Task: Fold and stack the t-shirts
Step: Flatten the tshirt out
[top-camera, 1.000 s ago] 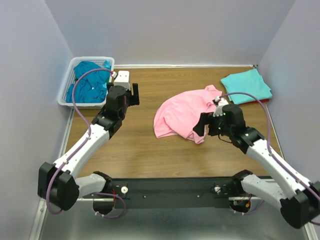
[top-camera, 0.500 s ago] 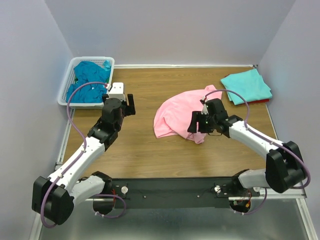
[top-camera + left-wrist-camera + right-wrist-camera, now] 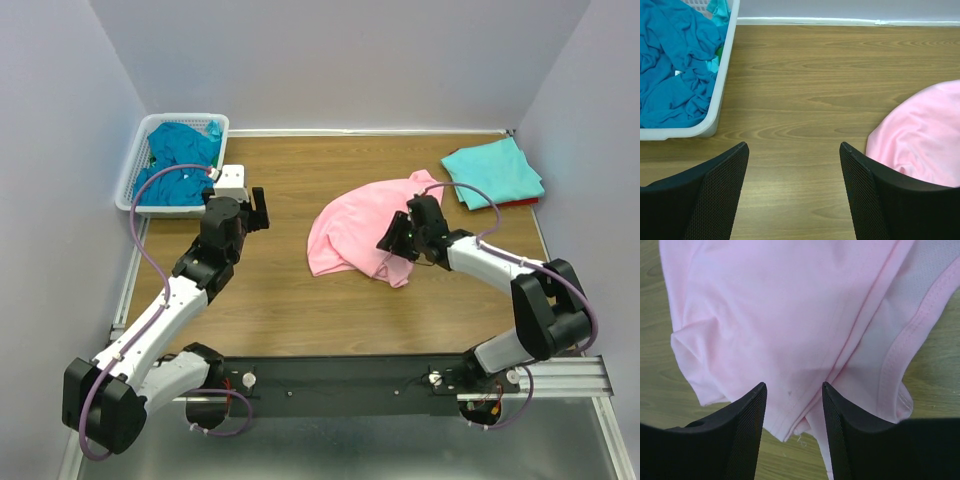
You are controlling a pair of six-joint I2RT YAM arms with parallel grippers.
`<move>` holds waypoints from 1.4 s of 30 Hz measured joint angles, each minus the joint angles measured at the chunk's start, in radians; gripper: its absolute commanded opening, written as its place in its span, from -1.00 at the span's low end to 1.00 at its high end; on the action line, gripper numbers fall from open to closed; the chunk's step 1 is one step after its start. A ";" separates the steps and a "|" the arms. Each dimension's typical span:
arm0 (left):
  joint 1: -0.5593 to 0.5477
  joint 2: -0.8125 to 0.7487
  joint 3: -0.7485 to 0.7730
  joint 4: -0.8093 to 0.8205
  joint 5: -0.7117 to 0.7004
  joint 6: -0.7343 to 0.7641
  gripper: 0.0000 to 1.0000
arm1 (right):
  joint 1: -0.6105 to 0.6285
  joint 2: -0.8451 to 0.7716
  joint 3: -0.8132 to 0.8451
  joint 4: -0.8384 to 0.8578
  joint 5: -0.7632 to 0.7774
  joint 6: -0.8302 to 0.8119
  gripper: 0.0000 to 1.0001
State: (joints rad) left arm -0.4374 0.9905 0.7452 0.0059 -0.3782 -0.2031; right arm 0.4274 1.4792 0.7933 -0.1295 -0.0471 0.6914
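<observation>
Seeing left pincer (image 3: 794, 150) wide, holding nothing, above the surface (image 3: 290, 300) between basket (image 3: 128, 190) and pink shirt (image 3: 350, 230). We see right pincer (image 3: 794, 387) at a medium gap, jaws straddling a hem fold of that crumpled shirt mid-surface, gap still showing. Teal shirts (image 3: 178, 165) lie in the basket; folded aqua shirt (image 3: 495, 170) sits on red one (image 3: 528, 203), far right.
</observation>
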 measured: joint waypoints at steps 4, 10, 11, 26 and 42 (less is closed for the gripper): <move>0.004 0.000 0.000 0.000 0.000 0.000 0.60 | -0.004 0.027 -0.036 0.024 0.011 0.065 0.11; 0.005 0.000 0.000 0.000 0.000 0.000 0.60 | -0.014 0.033 -0.078 0.039 0.040 0.132 0.11; 0.005 0.000 0.000 0.000 0.000 0.000 0.60 | -0.017 0.033 -0.082 0.047 0.042 0.140 0.11; 0.005 0.005 0.000 0.000 0.001 0.000 0.59 | -0.023 0.080 -0.105 0.196 -0.014 0.184 -0.52; 0.006 0.020 0.000 0.000 0.002 0.000 0.59 | -0.026 0.226 0.292 0.186 -0.053 0.103 -0.99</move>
State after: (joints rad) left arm -0.4313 1.0103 0.7452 0.0055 -0.3767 -0.2028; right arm 0.4019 1.7050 1.0855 0.0566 -0.1005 0.7940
